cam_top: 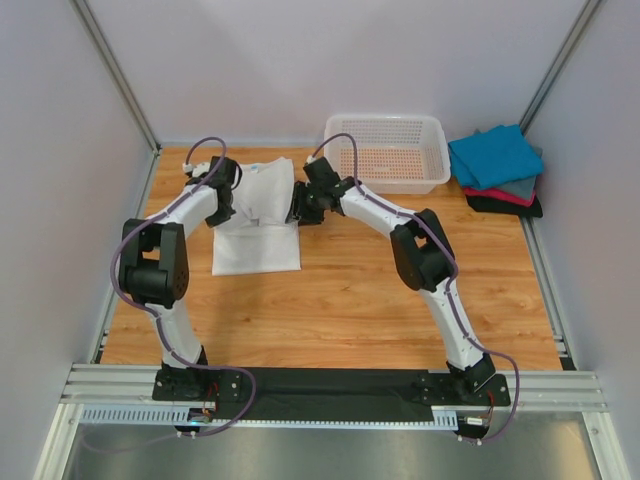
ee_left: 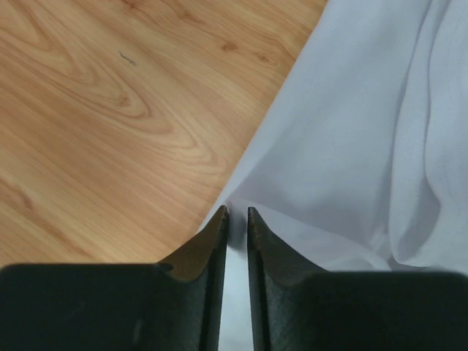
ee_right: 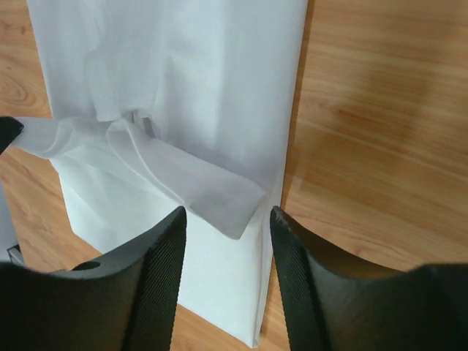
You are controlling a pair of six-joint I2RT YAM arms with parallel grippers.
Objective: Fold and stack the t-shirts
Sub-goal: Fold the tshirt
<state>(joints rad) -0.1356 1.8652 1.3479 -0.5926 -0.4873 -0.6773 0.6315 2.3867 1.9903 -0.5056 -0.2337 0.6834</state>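
In the top view the left arm (cam_top: 150, 262) rises from its base at the lower left, bends at a dark elbow near the left edge and reaches up and right to the left edge of the white t-shirt (cam_top: 258, 240). This shirt lies left of centre on the wooden table (cam_top: 350, 310), its lower part a flat folded rectangle and its upper part rumpled. In its wrist view the left gripper (ee_left: 235, 213) points at the shirt's edge with its jaws all but together. White cloth shows in the thin slit between them, but I cannot tell if it is pinched. The right arm (cam_top: 425, 250) climbs from the lower right, bends right of centre and stretches left to the shirt's right edge. The right gripper (ee_right: 227, 212) hangs over a turned-in flap of cloth, jaws apart and holding nothing. At the upper centre-right stands a white mesh basket (cam_top: 400, 184), wood colour showing through its floor. At the far upper right sits a stack of folded shirts: teal (cam_top: 495, 155) on top, then grey (cam_top: 520, 186), red (cam_top: 500, 196) and black (cam_top: 505, 207).
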